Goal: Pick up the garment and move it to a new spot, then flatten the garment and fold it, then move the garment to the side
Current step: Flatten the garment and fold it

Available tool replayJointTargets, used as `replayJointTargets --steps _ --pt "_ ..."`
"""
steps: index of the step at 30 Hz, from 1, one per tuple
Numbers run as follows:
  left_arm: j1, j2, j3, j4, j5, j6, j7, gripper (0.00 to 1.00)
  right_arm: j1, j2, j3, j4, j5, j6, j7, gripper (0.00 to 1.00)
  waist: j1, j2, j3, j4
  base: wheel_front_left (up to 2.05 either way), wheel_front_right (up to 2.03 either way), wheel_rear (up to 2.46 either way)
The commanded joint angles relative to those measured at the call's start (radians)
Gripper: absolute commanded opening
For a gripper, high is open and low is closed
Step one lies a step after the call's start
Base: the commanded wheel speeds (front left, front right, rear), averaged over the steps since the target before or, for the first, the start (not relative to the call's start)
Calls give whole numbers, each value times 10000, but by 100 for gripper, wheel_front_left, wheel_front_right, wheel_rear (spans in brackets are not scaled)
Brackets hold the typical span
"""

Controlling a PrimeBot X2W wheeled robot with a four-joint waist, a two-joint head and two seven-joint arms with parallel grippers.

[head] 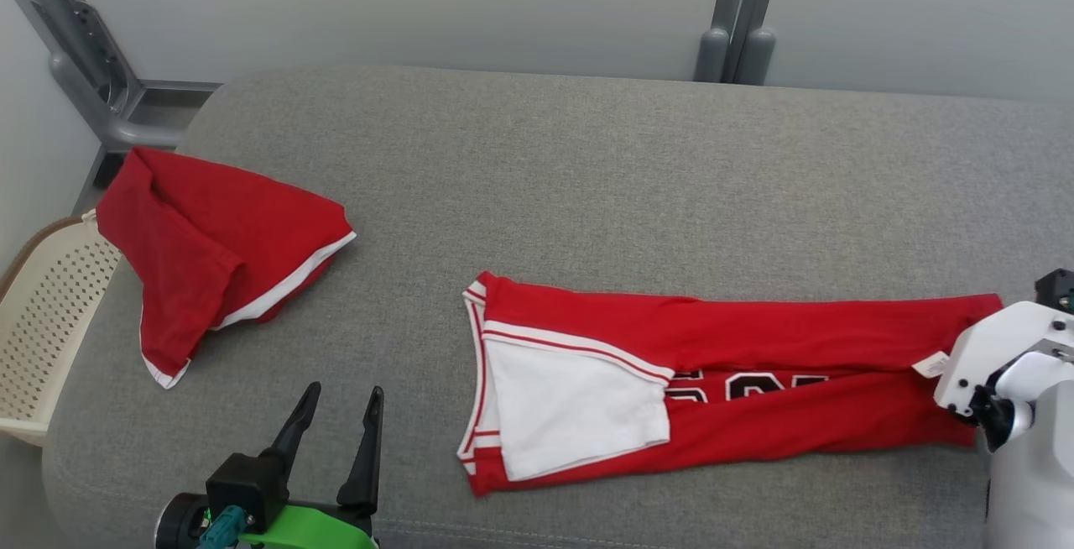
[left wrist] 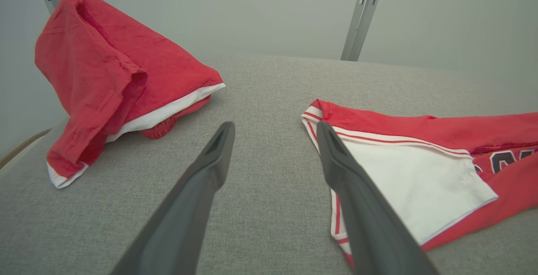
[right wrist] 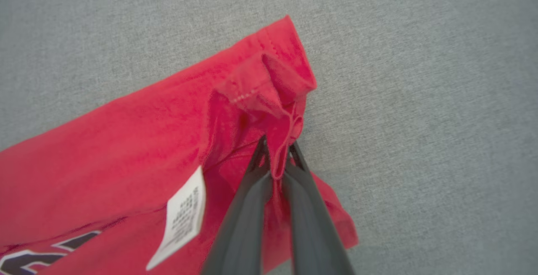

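Pinching a bunched fold of soft red jersey [right wrist: 126, 140], the right tool [right wrist: 277, 148] is clamped shut; the left tool [head: 344, 392] is held wide open, empty.

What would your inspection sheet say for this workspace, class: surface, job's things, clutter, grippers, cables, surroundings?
Surface: grey cushion.
Job's things: red jersey folded into a long strip, white sleeve on top.
Clutter: second red shirt crumpled at left; perforated basket off the cushion's left edge.
Grippers: left gripper open, holding nothing; right gripper shut on the jersey's end.
Cables: teal connector at the left gripper's base.
Surroundings: pale wall, grey metal posts.
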Motion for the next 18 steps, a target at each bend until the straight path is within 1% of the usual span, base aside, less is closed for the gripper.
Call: replayJointTargets --steps 1,5,10,14,18 --pt "-33 8 33 -37 24 -29 -4 100 113 -98 -340 -445 -305 -21 201 0 -1 0 -15 -32 0 0 0" --pt "18 -15 47 -47 48 -30 -2 100 296 -94 -1018 -1477 -725 -21 709 0 -1 0 -48 -86 0 0 0" --pt "24 -24 46 -22 62 -27 -4 100 790 -96 -1459 -2786 -1035 -19 1404 0 -1 0 -95 -119 0 0 0" --pt "47 -21 63 -9 51 -29 -2 100 1174 -101 -1433 -3709 -845 -19 1843 0 -1 0 -136 -168 0 0 0" --pt "102 -23 96 9 29 -28 -2 100 1457 -79 -812 -4273 -304 -19 2272 0 -1 0 -201 -263 0 0 0"
